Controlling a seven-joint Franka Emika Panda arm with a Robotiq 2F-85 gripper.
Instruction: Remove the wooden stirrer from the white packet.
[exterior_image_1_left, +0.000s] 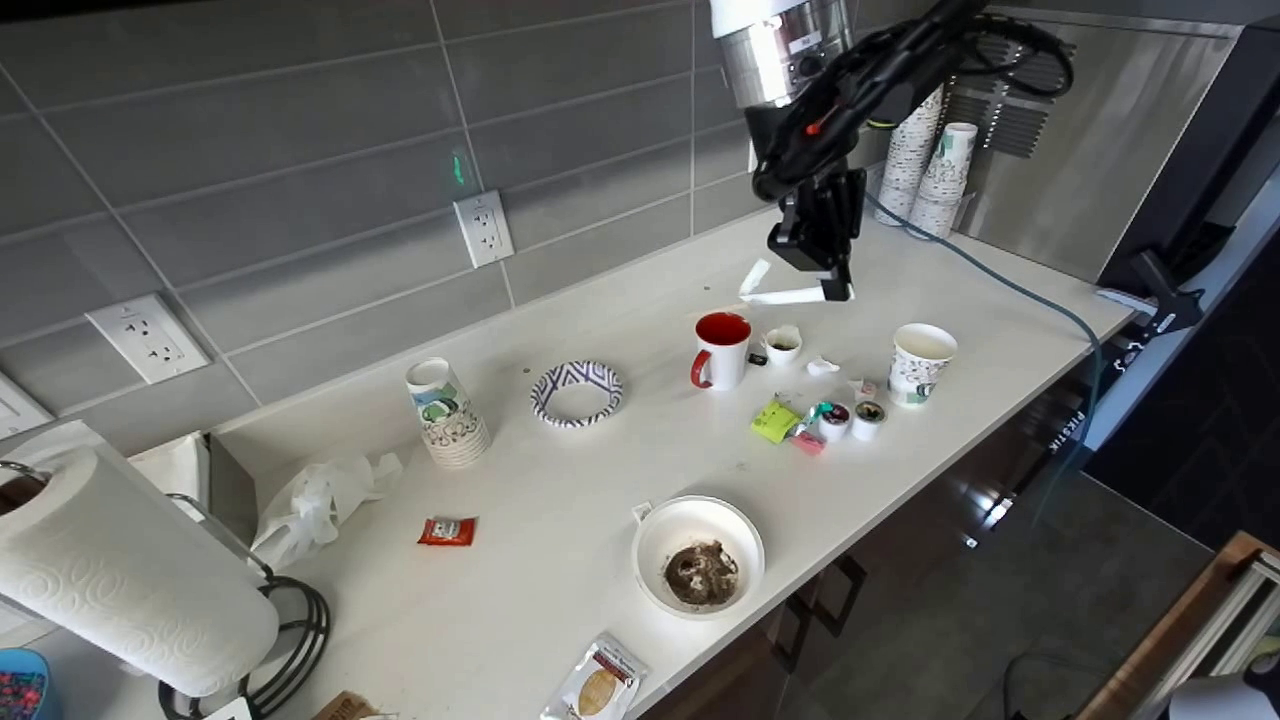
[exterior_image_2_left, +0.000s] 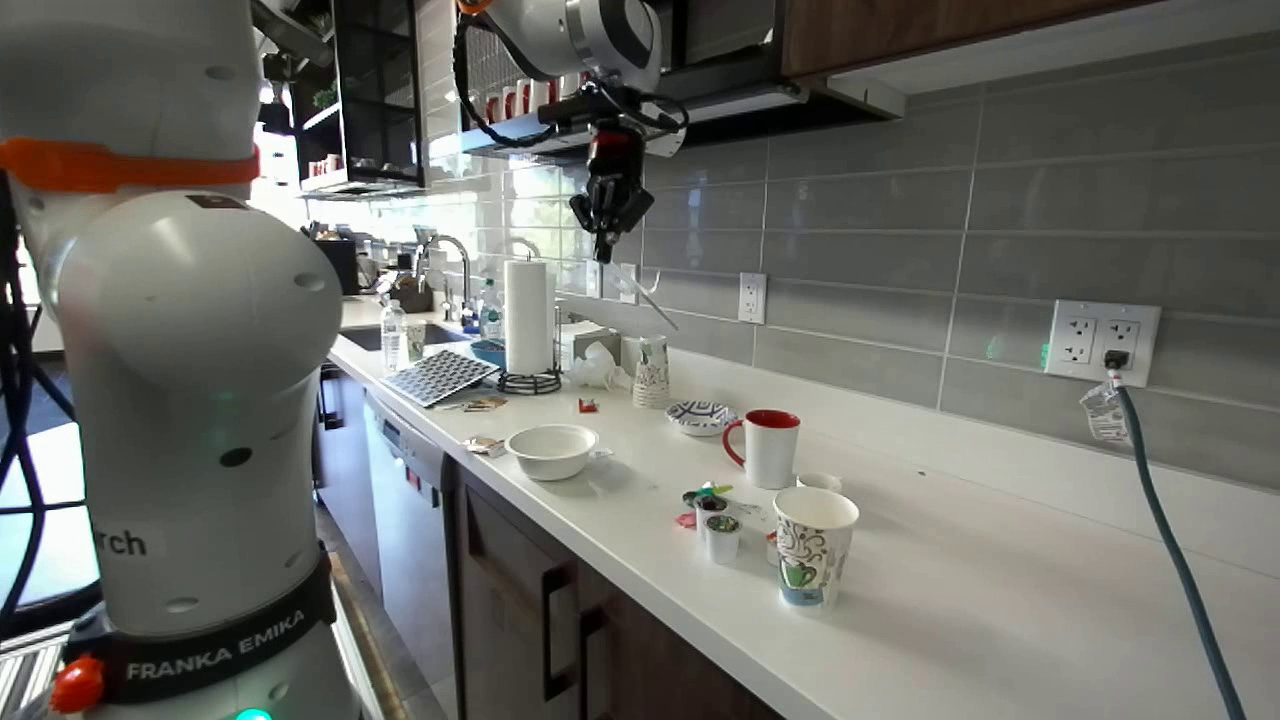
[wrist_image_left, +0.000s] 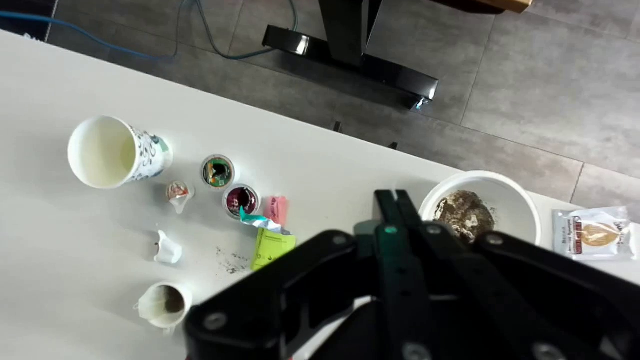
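- My fingers (exterior_image_1_left: 836, 288) closed, pinching the white packet (exterior_image_1_left: 788, 296) near one end; most of it sticks out to the side in an exterior view.
- Packet up in the air, well apart from the tabletop (exterior_image_1_left: 560, 480); a white flap (exterior_image_1_left: 755, 277) angles up at its far end.
- Wooden stirrer: can't pick it out for certain. Thin slanting line (exterior_image_2_left: 660, 311) below the fingers in an exterior view; stick or paper edge, I can't tell.
- Wrist view: fingers side by side, narrow gap between the tips.
- Tabletop: red-lined mug (exterior_image_1_left: 724, 365) upright; paper cup (exterior_image_1_left: 915, 382) upright near the edge; two small pods (exterior_image_1_left: 834, 425) side by side, lime-green sachet (exterior_image_1_left: 776, 421) next to them; white bowl (exterior_image_1_left: 700, 518) with dark brown matter (exterior_image_1_left: 702, 573) inside.
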